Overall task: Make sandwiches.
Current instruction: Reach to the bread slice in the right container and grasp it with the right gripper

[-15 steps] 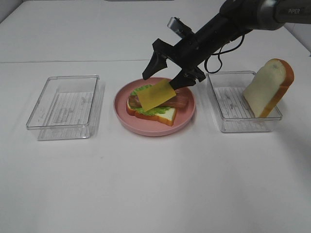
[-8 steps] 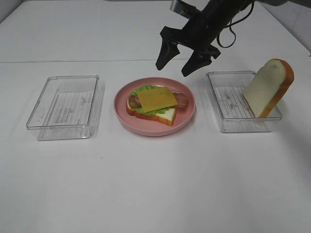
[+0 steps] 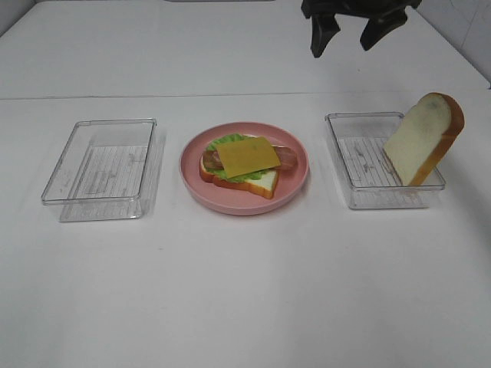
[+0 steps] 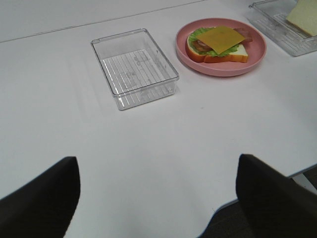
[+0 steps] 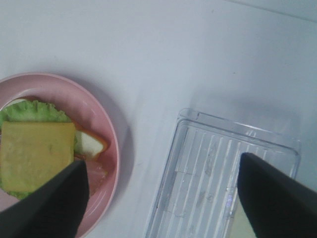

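- Exterior high view: our right gripper (image 3: 354, 29) hangs with jaws spread and empty, above the table's far edge.
- The top bread slice (image 3: 423, 138) leans in the right tray (image 3: 344, 162) — nearer the right arm.
- The open-faced stack (image 3: 246, 162) sits on the pink plate (image 3: 298, 182).
- Our left gripper (image 4: 157, 194) is spread, holding nothing.

The right claw (image 3: 354, 29) is cut off by the exterior view's top edge, its arm unseen.

Near half of table (image 3: 245, 307) is open for passage. Obstacles in one row: left tray (image 3: 103, 167), pink plate (image 3: 295, 184) with stacked sandwich (image 3: 244, 165), right tray (image 3: 368, 165) holding upright bread slice (image 3: 426, 138). Narrow gaps between them. Right gripper (image 3: 353, 31) hangs at the far edge.
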